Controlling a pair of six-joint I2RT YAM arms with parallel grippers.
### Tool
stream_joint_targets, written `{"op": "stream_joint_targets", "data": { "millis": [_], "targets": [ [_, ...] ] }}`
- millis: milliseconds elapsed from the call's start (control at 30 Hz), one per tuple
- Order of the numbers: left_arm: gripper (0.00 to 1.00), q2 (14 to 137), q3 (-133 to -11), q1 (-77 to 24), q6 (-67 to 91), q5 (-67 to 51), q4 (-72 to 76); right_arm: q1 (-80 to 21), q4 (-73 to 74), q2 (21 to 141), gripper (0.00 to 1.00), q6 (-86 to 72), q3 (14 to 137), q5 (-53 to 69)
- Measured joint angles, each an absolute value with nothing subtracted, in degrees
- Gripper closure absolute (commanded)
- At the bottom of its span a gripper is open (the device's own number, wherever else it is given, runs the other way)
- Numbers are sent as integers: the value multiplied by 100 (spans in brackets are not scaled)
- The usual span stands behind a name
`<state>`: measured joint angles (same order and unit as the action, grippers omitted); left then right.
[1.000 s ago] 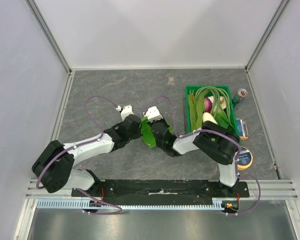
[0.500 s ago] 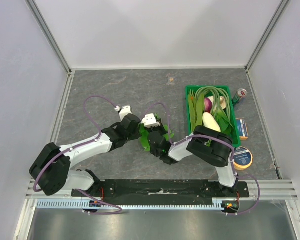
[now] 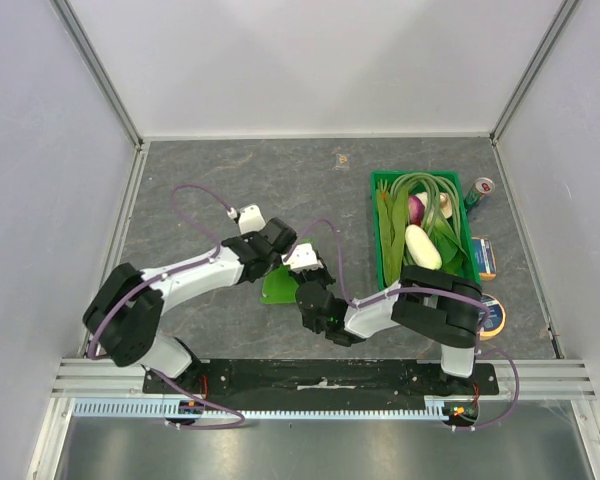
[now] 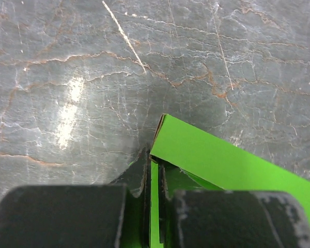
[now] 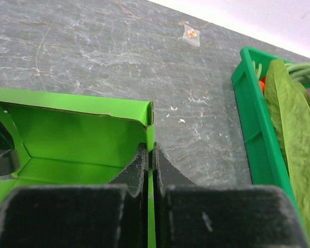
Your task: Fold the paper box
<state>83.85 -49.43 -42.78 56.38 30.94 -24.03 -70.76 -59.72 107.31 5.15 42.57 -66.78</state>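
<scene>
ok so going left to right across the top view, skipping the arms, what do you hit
paper box → wrapper → crate → can

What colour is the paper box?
The paper box is lime green; clearest in right wrist view.

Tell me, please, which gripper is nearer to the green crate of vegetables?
Right. The right gripper pinches the paper box by its wall on the side facing the crate. The left gripper pinches the box's opposite side, farther from the crate.
</scene>
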Motion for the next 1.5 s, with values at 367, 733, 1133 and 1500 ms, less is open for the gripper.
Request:
{"op": "stream_joint_targets", "data": {
  "millis": [367, 733, 1133, 1500],
  "targets": [
    [98, 9111, -5695, -4309, 6764, 3315, -3516, -7087, -5793, 11010, 73, -392, 4429, -7039],
    [98, 8689, -4862, -4235, 6184, 3398, -2475, -6386, -3479, 9496, 6, -1247, 4165, -5155],
    [98, 8608, -4805, -4097, 6073, 3098, -2364, -4351, 237, 7612, 5, -3168, 4794, -1892],
    [98, 8503, -4790, -3889, 6674, 2078, -2392, -4770, 445, 8420, 42, -5592, 4744, -386]
  ]
}}
